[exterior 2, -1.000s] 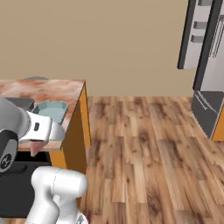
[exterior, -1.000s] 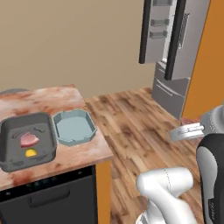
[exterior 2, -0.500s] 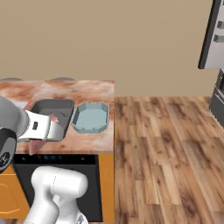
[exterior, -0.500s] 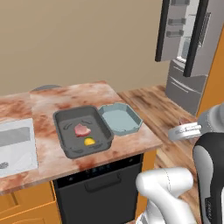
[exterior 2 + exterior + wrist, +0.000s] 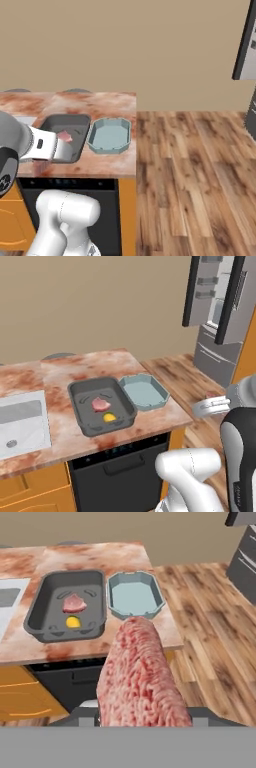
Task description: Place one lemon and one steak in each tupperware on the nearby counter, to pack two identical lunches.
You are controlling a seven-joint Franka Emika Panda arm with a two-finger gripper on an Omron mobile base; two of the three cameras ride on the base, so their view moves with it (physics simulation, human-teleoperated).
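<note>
Progress, as I read it, is about halfway. The dark grey tupperware [image 5: 101,411] on the worktop [image 5: 60,375] already holds one steak [image 5: 101,404] and one lemon [image 5: 109,417], lying just beside each other, so I count that lunch as packed. The pale teal tupperware [image 5: 144,391] sits touching it on the side toward the worktop's end, and I see nothing in it.

The second steak [image 5: 141,677], the elongated one, is with me: in the hand view it stands up large in front of the camera, and I judge the jaws to be pinching it, though their tips are hidden behind the meat. The arm hangs off the worktop's front edge, well apart from the teal container.

Counting: two tupperware, two steaks, one lemon. I cannot find the second lemon here. Left to do, in my judgement: drop this steak into the teal container, then fetch that lemon.
</note>
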